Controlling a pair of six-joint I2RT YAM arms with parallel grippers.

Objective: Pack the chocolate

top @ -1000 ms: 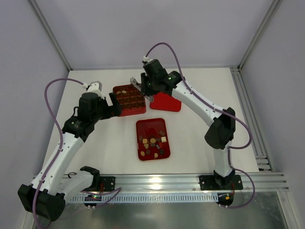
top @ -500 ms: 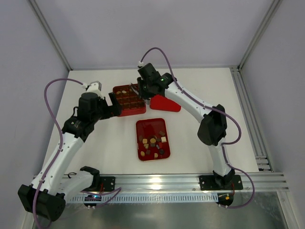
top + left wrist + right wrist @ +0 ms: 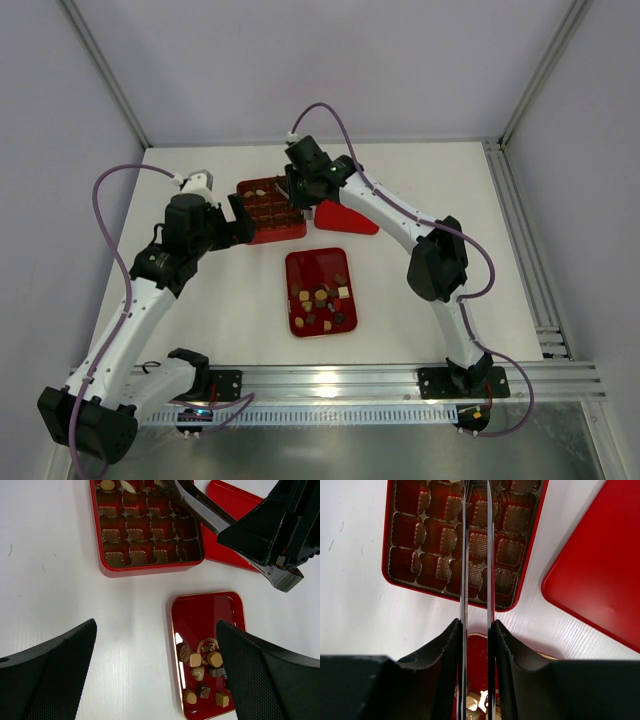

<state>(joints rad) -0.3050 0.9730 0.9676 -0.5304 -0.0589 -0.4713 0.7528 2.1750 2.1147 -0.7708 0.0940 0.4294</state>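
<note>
Chocolate point(image 3: 215, 658) lay mostly in the flat tray point(image 3: 205, 615), two pieces already in the box point(image 3: 150, 569)'s far row — placing step, I judged: right gripper point(image 3: 476, 624) clenched on tweezers point(image 3: 464, 555) over that row, tips hidden, left gripper point(image 3: 156, 625) splayed empty — next needs the blades eased apart over a vacant cell.

Left arm point(image 3: 130, 300) bent, left gripper point(image 3: 156, 630) spread wide, right arm point(image 3: 390, 212) stretched forward, right gripper point(image 3: 476, 627) clamping tongs point(image 3: 202, 512).
</note>
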